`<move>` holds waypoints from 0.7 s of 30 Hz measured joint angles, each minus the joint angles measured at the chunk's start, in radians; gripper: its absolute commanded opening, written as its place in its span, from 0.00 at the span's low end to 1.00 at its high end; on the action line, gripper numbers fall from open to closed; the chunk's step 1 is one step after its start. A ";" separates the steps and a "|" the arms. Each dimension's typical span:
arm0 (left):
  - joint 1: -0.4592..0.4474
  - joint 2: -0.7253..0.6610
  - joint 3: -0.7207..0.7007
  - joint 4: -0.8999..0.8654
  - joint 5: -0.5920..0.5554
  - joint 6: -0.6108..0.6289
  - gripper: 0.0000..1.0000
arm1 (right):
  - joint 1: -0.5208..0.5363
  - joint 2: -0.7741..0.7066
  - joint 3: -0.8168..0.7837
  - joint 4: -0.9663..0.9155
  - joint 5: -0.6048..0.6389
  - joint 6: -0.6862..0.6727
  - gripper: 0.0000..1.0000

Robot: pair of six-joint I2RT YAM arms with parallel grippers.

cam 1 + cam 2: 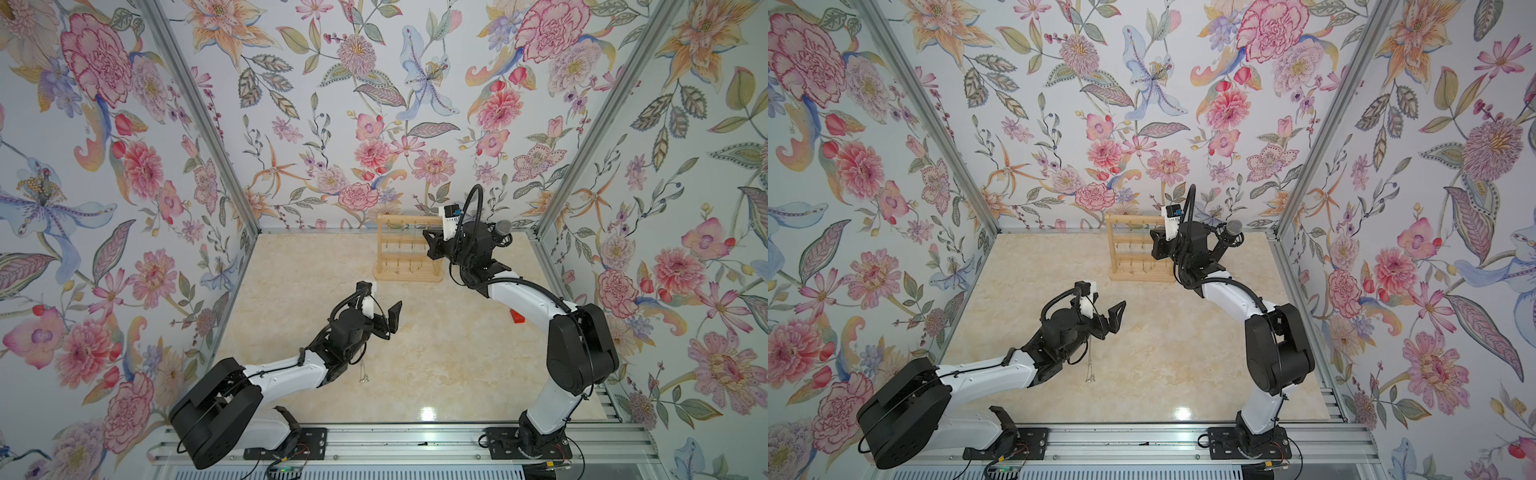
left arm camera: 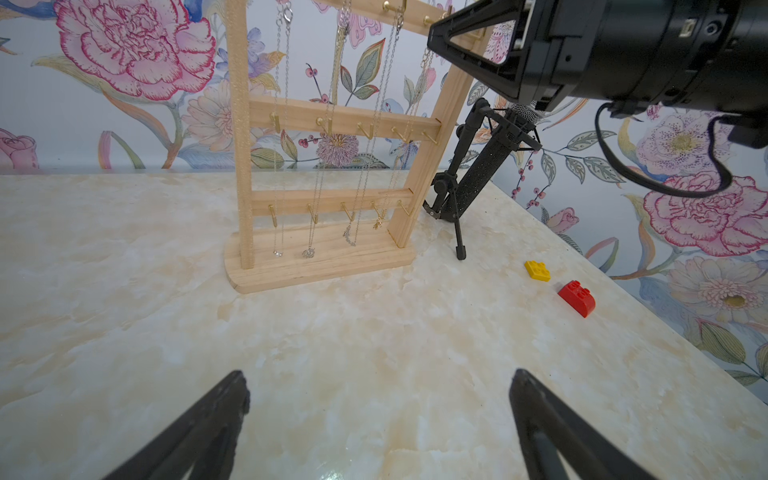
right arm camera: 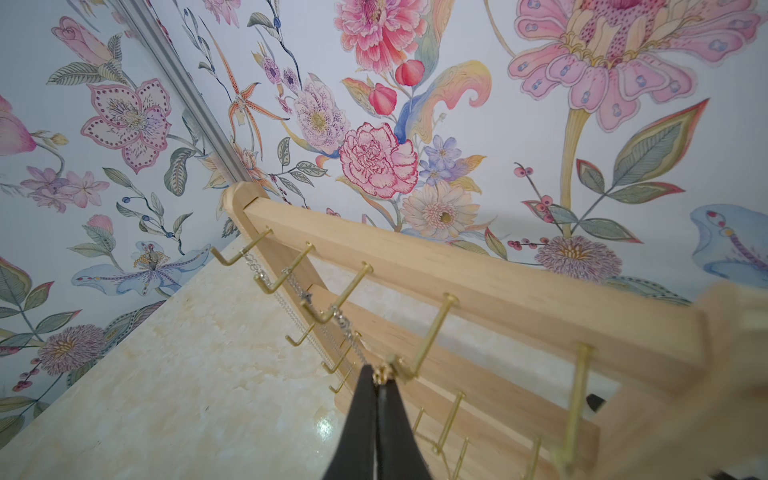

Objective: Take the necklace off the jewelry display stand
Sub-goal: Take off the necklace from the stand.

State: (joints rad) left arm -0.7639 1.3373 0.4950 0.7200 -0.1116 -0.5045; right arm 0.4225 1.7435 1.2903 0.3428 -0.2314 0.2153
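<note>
The light-wood jewelry display stand [image 1: 407, 275] [image 1: 1133, 276] stands at the back of the table, with several chains hanging from its brass hooks [image 2: 324, 257]. In the right wrist view my right gripper [image 3: 377, 384] is shut on the clasp of a gold necklace [image 3: 384, 371], right at the tip of a hook on the top bar [image 3: 457, 266]. Both top views show this gripper [image 1: 427, 235] [image 1: 1153, 235] against the stand's upper right. My left gripper [image 1: 380, 303] [image 2: 380, 376] hovers open over the table in front of the stand, with nothing between its fingers.
A black microphone on a tripod [image 2: 478, 178] [image 1: 503, 227] stands just right of the stand. A yellow brick [image 2: 537, 270] and a red brick [image 2: 577, 297] lie near the right edge. A silver necklace [image 1: 365, 374] lies on the table beside the left arm.
</note>
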 measured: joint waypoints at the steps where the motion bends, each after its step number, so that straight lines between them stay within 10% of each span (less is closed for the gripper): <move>1: 0.000 0.000 0.000 0.000 0.000 0.000 0.99 | 0.000 -0.002 0.000 -0.001 0.000 0.000 0.00; 21: 0.000 0.000 0.000 0.000 0.000 0.000 0.99 | 0.014 -0.042 0.000 -0.064 0.001 -0.021 0.00</move>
State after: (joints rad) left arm -0.7639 1.3373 0.4950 0.7200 -0.1116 -0.5045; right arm 0.4362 1.7012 1.2907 0.2787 -0.2302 0.1940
